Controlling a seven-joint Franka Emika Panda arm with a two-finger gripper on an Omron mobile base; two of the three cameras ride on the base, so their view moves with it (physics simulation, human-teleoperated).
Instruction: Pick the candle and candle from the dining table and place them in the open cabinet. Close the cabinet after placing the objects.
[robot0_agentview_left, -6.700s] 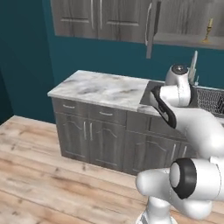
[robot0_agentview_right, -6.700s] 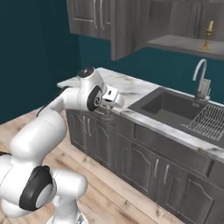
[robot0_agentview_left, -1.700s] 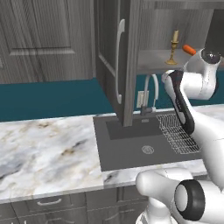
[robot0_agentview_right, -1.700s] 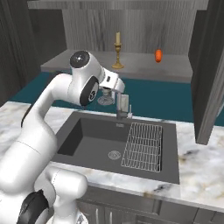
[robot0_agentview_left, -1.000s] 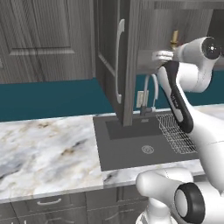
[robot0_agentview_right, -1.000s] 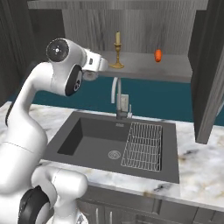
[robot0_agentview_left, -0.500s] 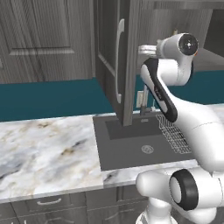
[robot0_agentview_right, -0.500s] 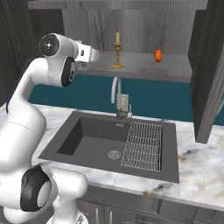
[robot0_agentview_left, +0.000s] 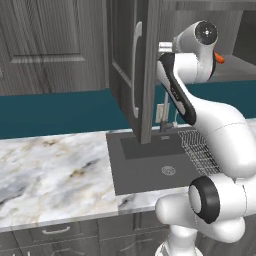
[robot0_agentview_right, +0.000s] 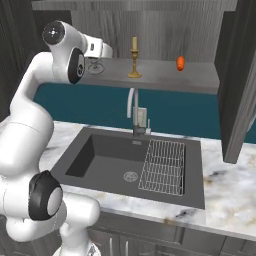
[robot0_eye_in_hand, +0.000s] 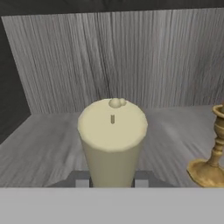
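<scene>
My gripper is shut on the grey-holder candle, whose cream top faces the hand camera. Its fingertips press on both sides of the candle. In the right base view the gripper is inside the open cabinet, with the grey holder at the left of the shelf. I cannot tell whether the holder touches the shelf. The brass-holder candle stands upright just to its right, and its brass holder is close by in the hand view. The dining table is out of view.
An orange-red carrot sits further right on the shelf. The cabinet's open doors stick out on both sides, the left one with a bar handle. Below are the dark sink, its faucet and a wire rack.
The arm has lifted the candle from above the faucet up to the left part of the cabinet shelf, beside the brass-holder candle. Before that the base drove here from the dining table.
</scene>
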